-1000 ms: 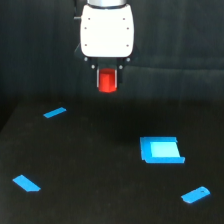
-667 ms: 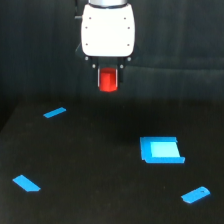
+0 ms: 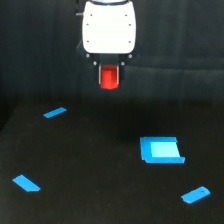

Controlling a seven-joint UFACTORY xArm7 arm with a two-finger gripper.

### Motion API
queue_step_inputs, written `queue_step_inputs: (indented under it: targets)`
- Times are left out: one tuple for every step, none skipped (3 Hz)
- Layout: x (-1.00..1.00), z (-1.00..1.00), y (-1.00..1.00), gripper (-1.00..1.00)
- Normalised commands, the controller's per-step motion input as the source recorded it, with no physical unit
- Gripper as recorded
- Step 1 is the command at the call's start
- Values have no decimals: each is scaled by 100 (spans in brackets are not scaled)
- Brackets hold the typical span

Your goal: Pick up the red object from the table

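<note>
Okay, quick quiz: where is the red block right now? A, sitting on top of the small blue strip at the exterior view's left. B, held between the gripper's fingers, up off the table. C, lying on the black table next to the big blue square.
B: the red block sits between the fingers of the gripper, hanging clear above the table.

Red object (image 3: 109, 78), small bright block, upright, apparently pinched in the claw (image 3: 109, 75), well above the black table (image 3: 100, 170)
</note>
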Motion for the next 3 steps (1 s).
queue_step_inputs:
  targets:
    - [9,11,1,-86]
    - [0,15,2,-82]
    - [6,2,0,-75]
